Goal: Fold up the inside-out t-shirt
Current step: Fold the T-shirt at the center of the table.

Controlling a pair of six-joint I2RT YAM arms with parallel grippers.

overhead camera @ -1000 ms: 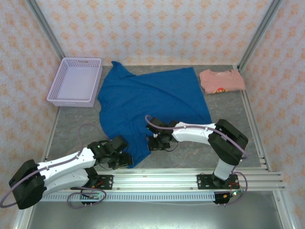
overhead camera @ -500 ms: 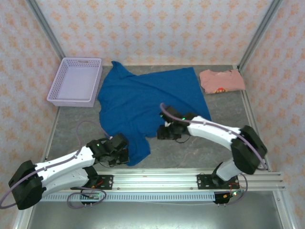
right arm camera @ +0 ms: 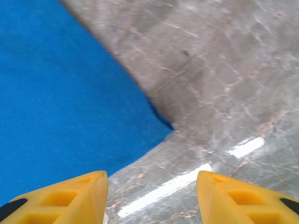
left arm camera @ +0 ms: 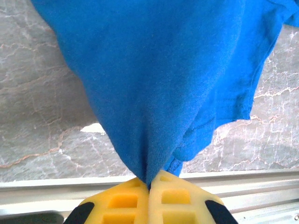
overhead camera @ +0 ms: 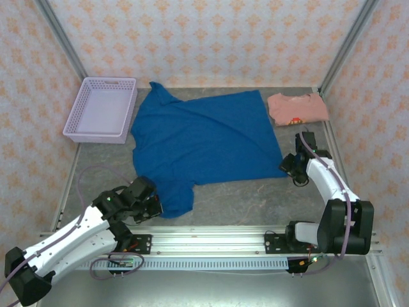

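We saw the inside-out t-shirt [overhead camera: 204, 137] spread across the table [overhead camera: 255, 192]; left gripper [left arm camera: 149, 185] pinched tight on its 7 o'clock edge, right gripper [right arm camera: 152, 186] parted, empty, by its 4 o'clock corner

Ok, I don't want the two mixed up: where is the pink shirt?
In the top view, the pink shirt lies folded in the far right corner, just right of the blue t-shirt.

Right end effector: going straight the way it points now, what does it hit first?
Likely the corner of the blue t-shirt, lying flat on the grey table just ahead of the open right end effector. Depth is unclear; it could touch bare table beside that corner.
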